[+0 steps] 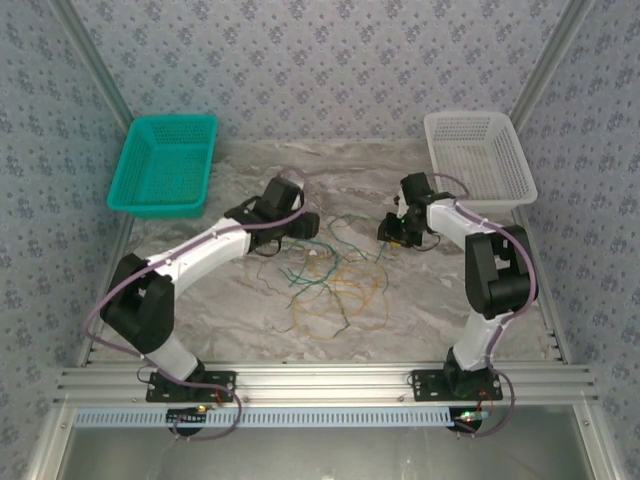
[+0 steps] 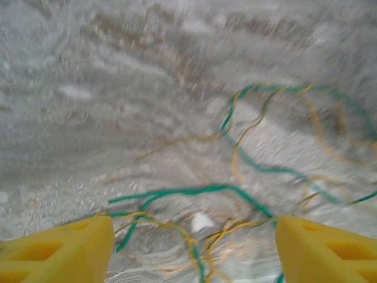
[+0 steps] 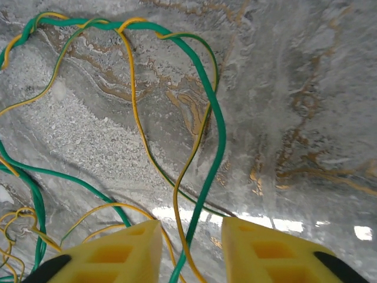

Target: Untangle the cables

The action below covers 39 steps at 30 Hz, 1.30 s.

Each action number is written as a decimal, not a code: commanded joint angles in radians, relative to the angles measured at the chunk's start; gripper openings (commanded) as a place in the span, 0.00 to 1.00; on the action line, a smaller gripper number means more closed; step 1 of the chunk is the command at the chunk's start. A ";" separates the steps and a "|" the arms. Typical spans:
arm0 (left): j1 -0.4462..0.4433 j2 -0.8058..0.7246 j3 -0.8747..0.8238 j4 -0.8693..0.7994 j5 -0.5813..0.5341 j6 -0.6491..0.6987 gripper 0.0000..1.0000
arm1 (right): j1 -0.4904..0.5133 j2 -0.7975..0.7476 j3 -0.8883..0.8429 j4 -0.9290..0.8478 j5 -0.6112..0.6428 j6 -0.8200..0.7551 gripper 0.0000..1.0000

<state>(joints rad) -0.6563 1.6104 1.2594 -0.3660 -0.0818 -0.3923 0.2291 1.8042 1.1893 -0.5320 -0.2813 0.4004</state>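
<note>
The table [image 1: 440, 300] has bare marbled surface along its left, right and near edges and across the far strip between the two baskets. The left arm [image 1: 200, 248] reaches in from the near left corner, and the right arm [image 1: 497, 268] bends in from the near right. A teal basket [image 1: 168, 123] sits at the far left corner and a white basket [image 1: 470, 119] at the far right, both well apart from the cables.

The left gripper [image 1: 305, 224] hangs well above the left end of the tangle. Its jaws stand wide apart, holding nothing, and its wrist view, which is blurred, shows the yellow fingers [image 2: 59, 250] with green and orange loops on the table between and beyond them. The right gripper [image 1: 393, 232] hangs at the right end. Its fingers [image 3: 118, 253] stand only narrowly apart, and a green strand and an orange one run through the gap, not visibly pinched.

The cables [image 1: 335, 280] lie in one loose tangle at the table's middle, between the two grippers and spreading toward the near edge.
</note>
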 commanded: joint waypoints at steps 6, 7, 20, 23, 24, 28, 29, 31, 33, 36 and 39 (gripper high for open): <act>-0.049 -0.211 -0.151 -0.085 0.023 -0.137 0.74 | 0.014 0.023 0.071 -0.036 0.013 -0.034 0.08; -0.051 -0.235 -0.208 -0.044 0.019 -0.149 0.75 | 0.016 0.013 0.069 -0.034 0.016 -0.036 0.05; -0.049 -0.169 -0.174 0.122 -0.043 -0.013 0.75 | 0.064 -0.221 0.078 -0.063 0.117 -0.098 0.00; -0.034 -0.181 -0.138 0.170 -0.014 0.026 0.76 | 0.072 -0.290 0.085 -0.059 0.114 -0.114 0.00; -0.025 -0.194 -0.139 0.204 0.007 0.031 0.76 | 0.076 -0.314 0.093 -0.058 0.113 -0.125 0.00; 0.042 -0.245 -0.179 0.342 0.115 0.029 0.76 | 0.090 -0.387 0.140 -0.063 0.080 -0.165 0.00; 0.061 -0.253 -0.187 0.362 0.141 0.020 0.77 | 0.094 -0.397 0.156 -0.065 0.070 -0.171 0.00; 0.098 -0.273 -0.208 0.414 0.202 0.009 0.76 | 0.107 -0.421 0.186 -0.065 0.047 -0.180 0.00; 0.108 -0.294 -0.221 0.437 0.216 0.019 0.76 | 0.118 -0.440 0.202 -0.060 0.027 -0.176 0.00; 0.108 -0.323 -0.224 0.444 0.271 0.062 0.74 | 0.130 -0.468 0.211 -0.021 -0.027 -0.154 0.00; 0.108 -0.352 -0.226 0.442 0.297 0.071 0.73 | 0.159 -0.477 0.213 0.023 -0.066 -0.155 0.00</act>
<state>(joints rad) -0.5457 1.3025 1.0386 0.0170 0.1429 -0.3557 0.3660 1.3407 1.3766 -0.5480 -0.2863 0.2531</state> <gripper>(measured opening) 0.730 0.058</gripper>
